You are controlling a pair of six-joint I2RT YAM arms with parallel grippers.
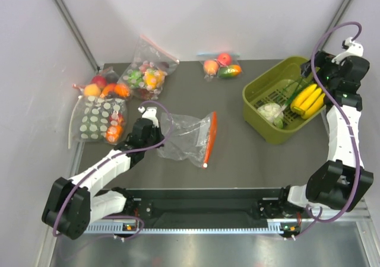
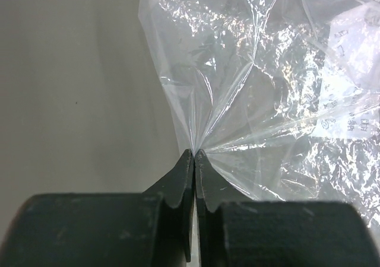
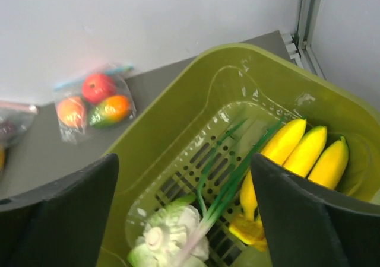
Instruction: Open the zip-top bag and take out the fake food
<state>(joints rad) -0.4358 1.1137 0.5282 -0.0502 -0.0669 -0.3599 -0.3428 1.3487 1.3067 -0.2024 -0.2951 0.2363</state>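
Note:
The zip-top bag lies crumpled and empty on the dark table, its red-orange zip strip on the right side. My left gripper is shut on the bag's left edge; in the left wrist view the fingertips pinch a fold of the clear plastic. The fake food sits in a green basket: yellow bananas and a pale lettuce head. My right gripper hangs open above the basket, holding nothing.
A long green stalk lies across the basket floor. A small bag of peach, apple and green-orange fruit sits at the back. At the back left are a white-dotted bag, a bag of multicolour pieces and another fruit bag.

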